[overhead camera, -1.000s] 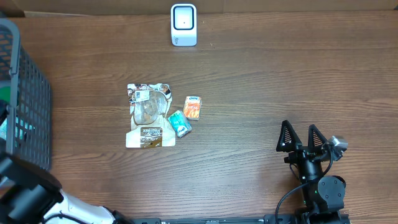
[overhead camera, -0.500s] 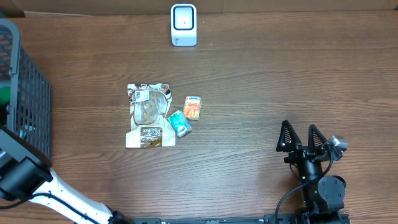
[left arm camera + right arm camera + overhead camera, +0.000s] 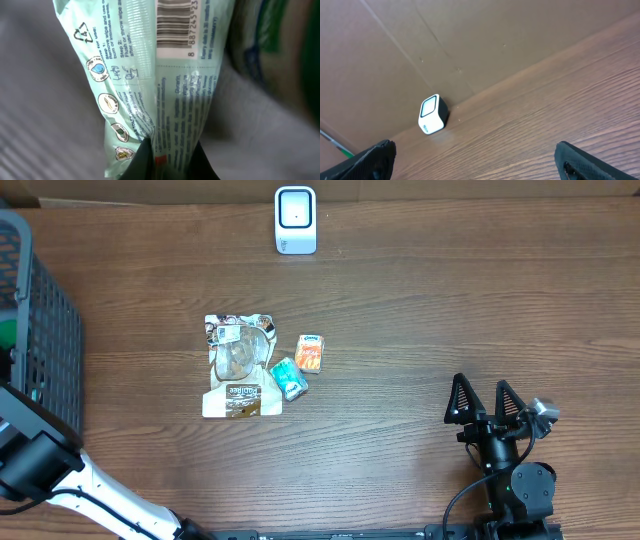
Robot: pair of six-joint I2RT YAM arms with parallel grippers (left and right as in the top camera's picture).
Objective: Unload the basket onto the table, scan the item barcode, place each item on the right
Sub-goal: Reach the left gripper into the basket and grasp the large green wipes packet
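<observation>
The left gripper (image 3: 167, 164) is closed on a mint-green packet (image 3: 145, 75), its dark fingers (image 3: 137, 167) pinching the packet's lower edge from both sides. The packet rises straight up from between the fingers and fills the left wrist view. Above the fingers, at the packet's top, sits a barcode (image 3: 187, 20) with digits beginning "8 88724" to its right. To the left of the pinch runs a column of round pictograms, topped by a recycling triangle marked "4". Beside it, sideways text reads "Step 2: Flush or throw away after use"; the finer print nearer the fingers is too small to read.

The overhead view shows none of this. There the left arm (image 3: 40, 470) reaches toward a dark mesh basket (image 3: 45, 330) at the table's (image 3: 450, 310) left edge, and gripper and packet are both hidden.

The right gripper (image 3: 475, 150) stands fully open and empty. Its wrist view places the white scanner (image 3: 432, 114) ahead of the fingers and toward the left one, against a cardboard wall (image 3: 470, 40).

Only the overhead view shows a printed pouch (image 3: 240, 365), an orange packet (image 3: 311, 352) and a teal packet (image 3: 288, 378), well left of the right fingers. Their labels are illegible.
</observation>
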